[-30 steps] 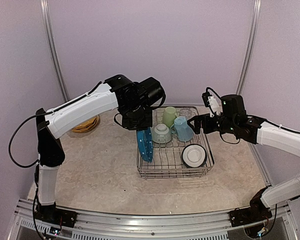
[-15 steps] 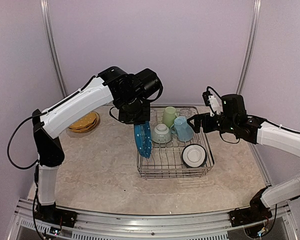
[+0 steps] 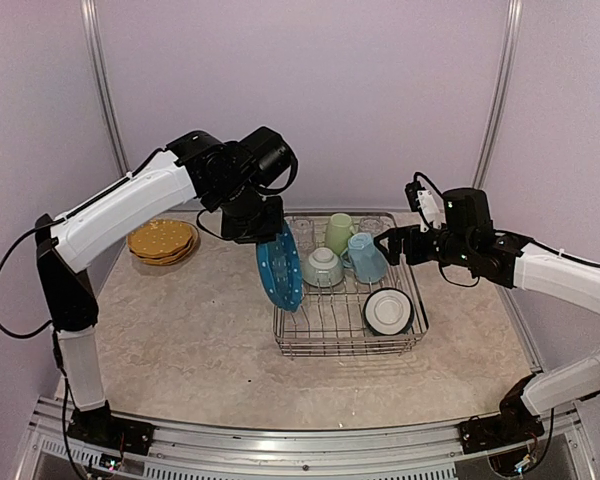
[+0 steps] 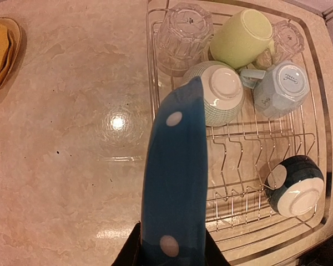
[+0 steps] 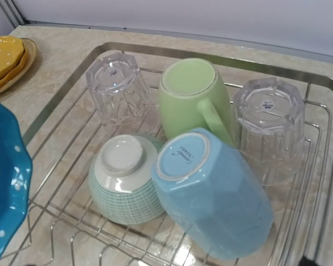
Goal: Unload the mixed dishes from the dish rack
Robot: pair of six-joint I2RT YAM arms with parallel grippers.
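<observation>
Mixed dishes, left to right: a stack of yellow plates [image 3: 162,240] on the table, their number unclear; one blue white-dotted plate [image 4: 175,183] pinched upright by its rim in the left gripper [image 3: 263,236], raised over the dish rack's [image 4: 150,83] left edge. Bare tabletop [image 4: 72,138] lies between rack and stack. In the rack are two clear glasses [image 5: 117,83], one pale green mug [image 5: 191,100], one light blue mug [image 5: 216,194], one checked bowl [image 5: 125,183] and one dark-banded bowl [image 4: 294,185]. The right gripper [image 3: 388,247] hovers agape beside the rack's far right corner.

Small maker's stamp on light blue mug [image 5: 213,194] base, illegible; nothing else readable.
</observation>
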